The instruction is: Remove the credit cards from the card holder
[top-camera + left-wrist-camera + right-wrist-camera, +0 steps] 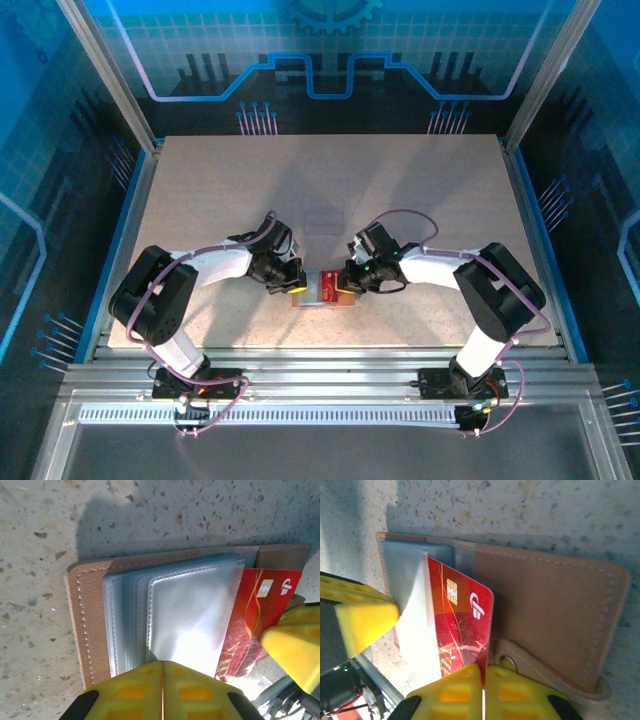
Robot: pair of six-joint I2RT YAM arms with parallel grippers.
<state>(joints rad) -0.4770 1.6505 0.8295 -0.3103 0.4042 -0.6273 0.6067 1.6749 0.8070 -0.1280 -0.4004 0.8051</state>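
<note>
A red card is about halfway out of its pocket: in the right wrist view its chip and logo are bare at the centre of the frame, while its left part lies under a clear sleeve. The card holder lies open and flat, its tan cover filling the right of that frame and its clasp tab at the lower right. In the overhead view it sits low in the middle of the table, between the two arms.

By my reading the task is in its first extraction. No card lies free on the table, and I cannot tell whether the other sleeves hold cards.

The right gripper has its jaws closed on the red card's lower edge. The left gripper has its jaws pinched shut on the edge of the sleeve stack, apparently anchoring the holder. Both arms reach inward, elbows out, wrists low over the holder.
</note>
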